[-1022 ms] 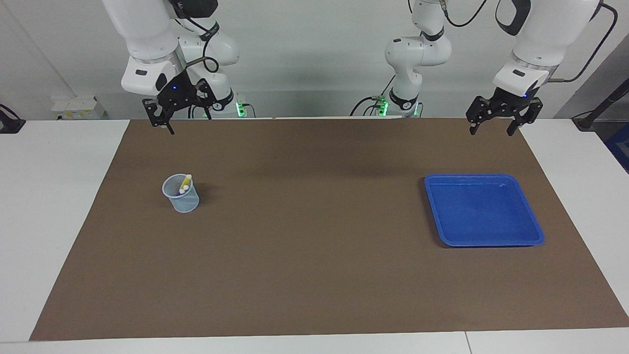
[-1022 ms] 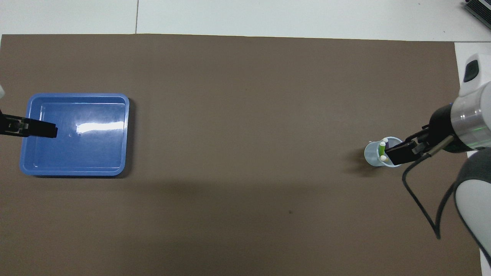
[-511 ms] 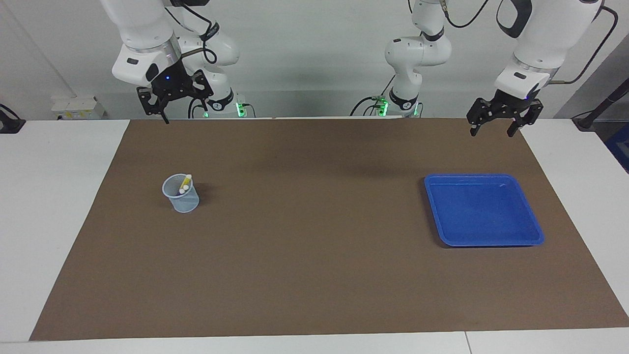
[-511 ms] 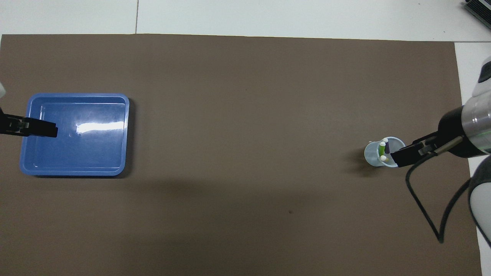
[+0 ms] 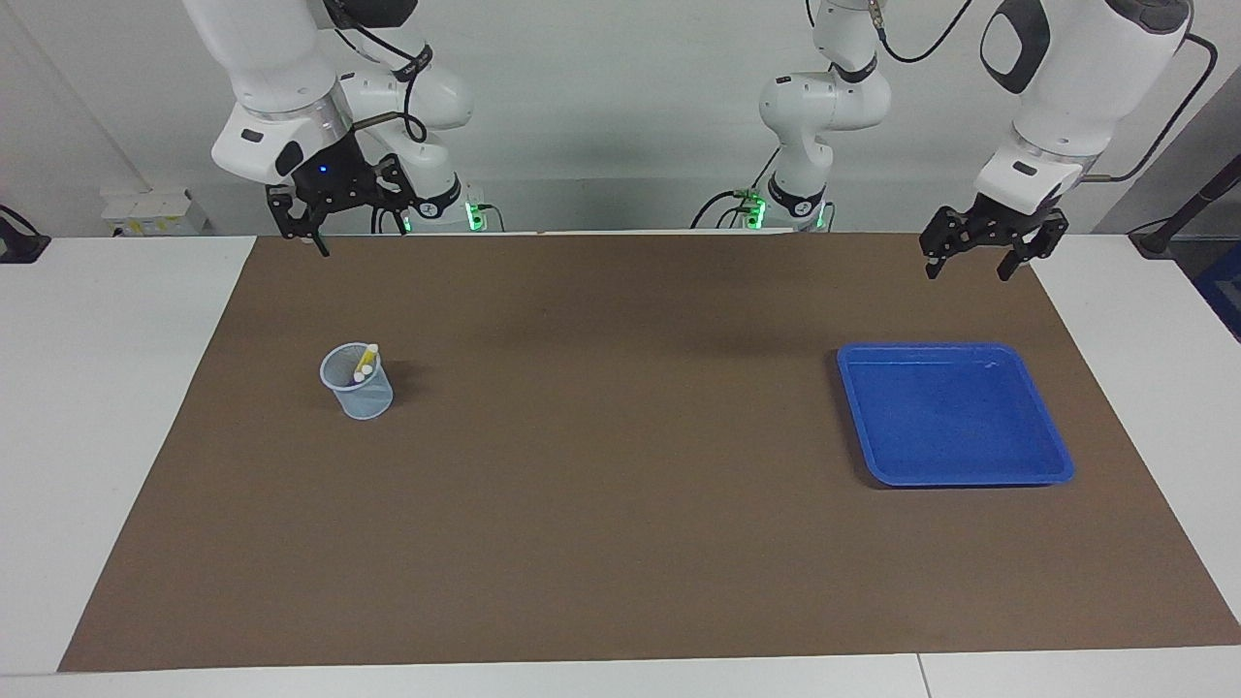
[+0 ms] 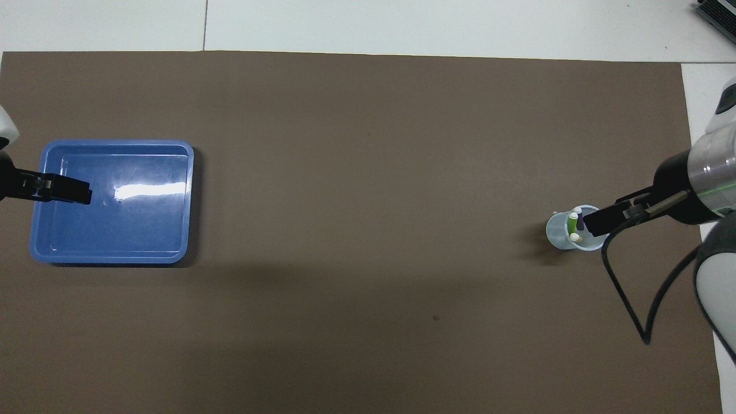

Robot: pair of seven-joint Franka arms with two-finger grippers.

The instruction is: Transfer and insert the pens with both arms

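Observation:
Three pens stand in a pale translucent cup [image 5: 357,383] [image 6: 566,237] at the right arm's end of the brown mat. They are a green pen [image 6: 572,222], a purple pen [image 6: 579,218] and a yellow pen [image 5: 365,363], pale ends up. My right gripper [image 5: 306,240] hangs open and holds nothing, high in the air and well clear of the cup. In the overhead view the right gripper [image 6: 598,222] overlaps the cup's rim. My left gripper [image 5: 968,269] [image 6: 77,194] is open too, raised over the mat by the blue tray [image 5: 931,347] [image 6: 115,143].
The brown mat [image 5: 620,485] covers most of the white table. The blue tray lies at the left arm's end. A black cable [image 6: 627,299] loops down from the right arm's wrist. Both arm bases stand at the table's edge.
The right gripper rose, then drifted slightly toward its own end of the table, away from the cup. The left gripper sank a little. Cup, pens and tray stayed put.

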